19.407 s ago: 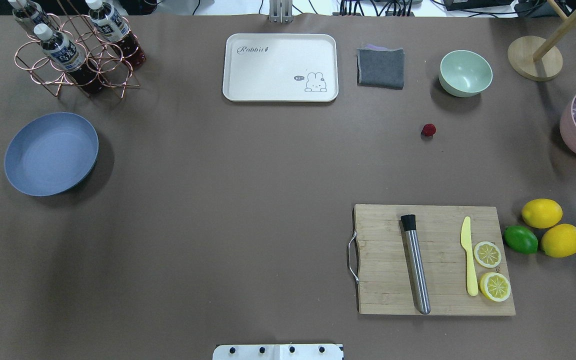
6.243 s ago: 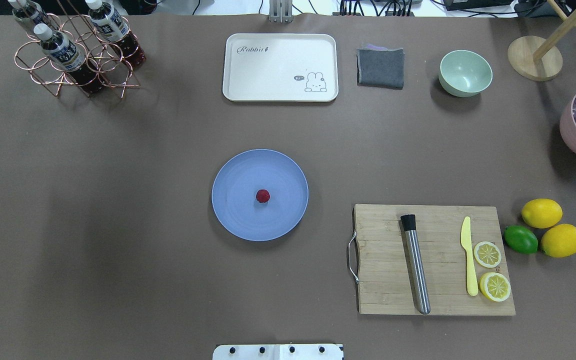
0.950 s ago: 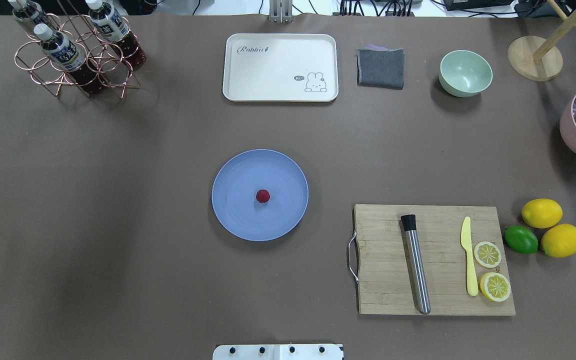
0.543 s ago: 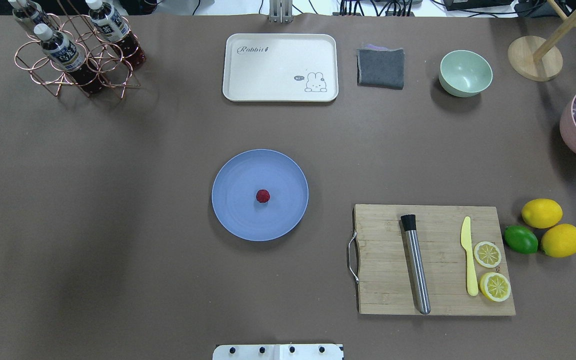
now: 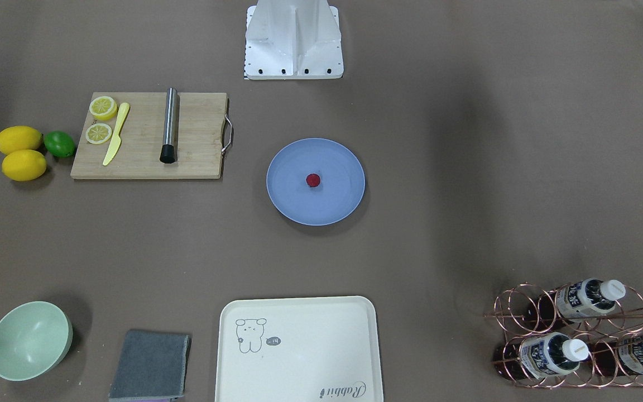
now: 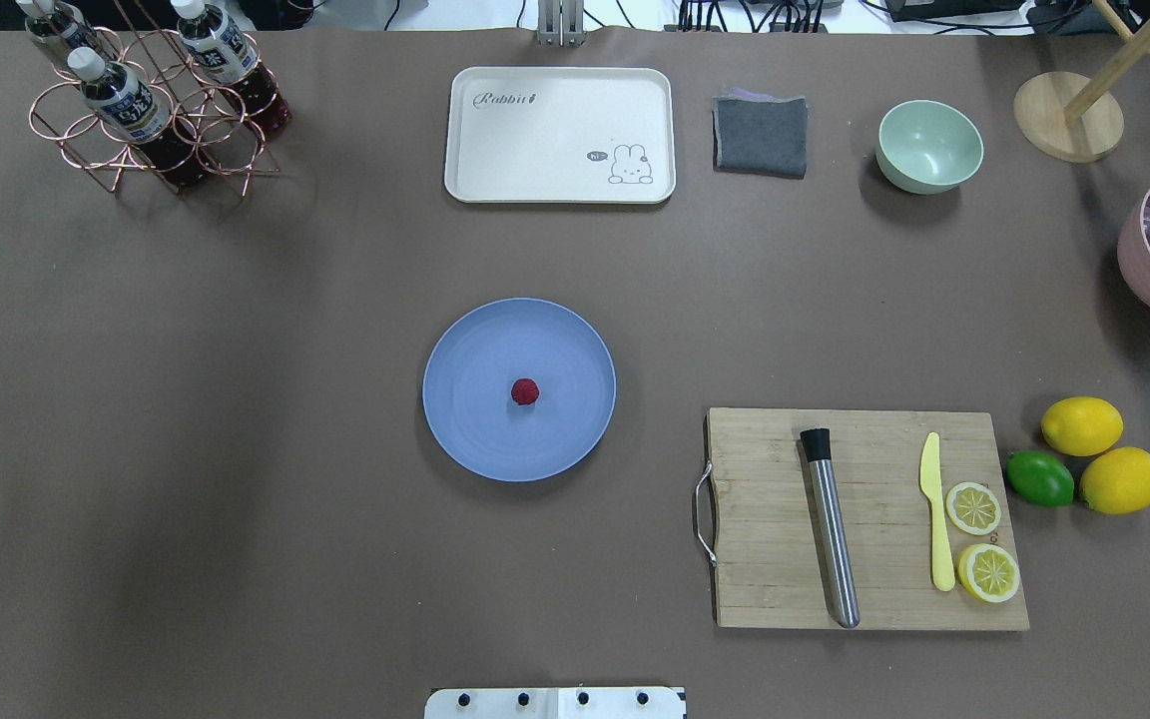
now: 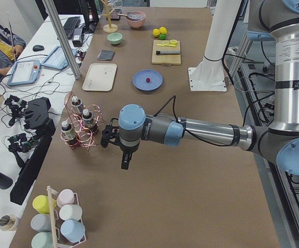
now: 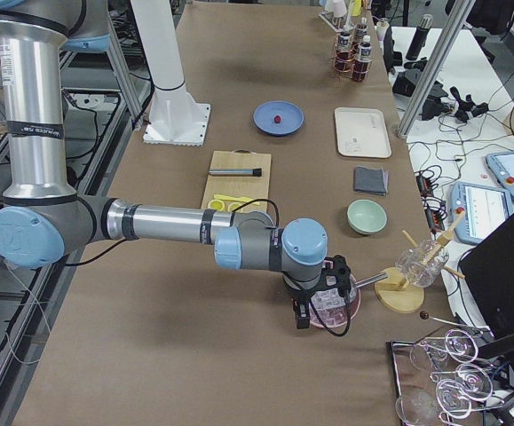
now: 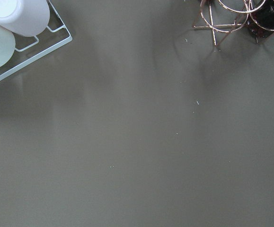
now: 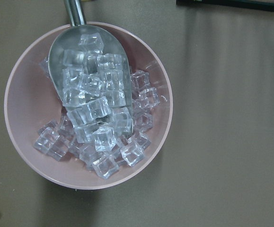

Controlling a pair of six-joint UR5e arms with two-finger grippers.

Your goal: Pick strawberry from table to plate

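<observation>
Obs: strawberry (image 6: pixel 525 391) sits centre of plate (image 6: pixel 465 429), mid-worktop (image 6: pixel 335 559); left pincer (image 7: pixel 124 163) and right pincer (image 8: pixel 303 317) hang well apart at opposite ends, neither clearly nearer, both open and empty.

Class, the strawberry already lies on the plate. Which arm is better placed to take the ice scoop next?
Right. The right gripper hangs over the pink bowl holding the ice scoop; the left gripper is by the bottle rack.

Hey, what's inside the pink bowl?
Clear ice cubes and a metal scoop heaped with more cubes. The bowl's bottom is covered by ice, so it cannot be seen.
</observation>
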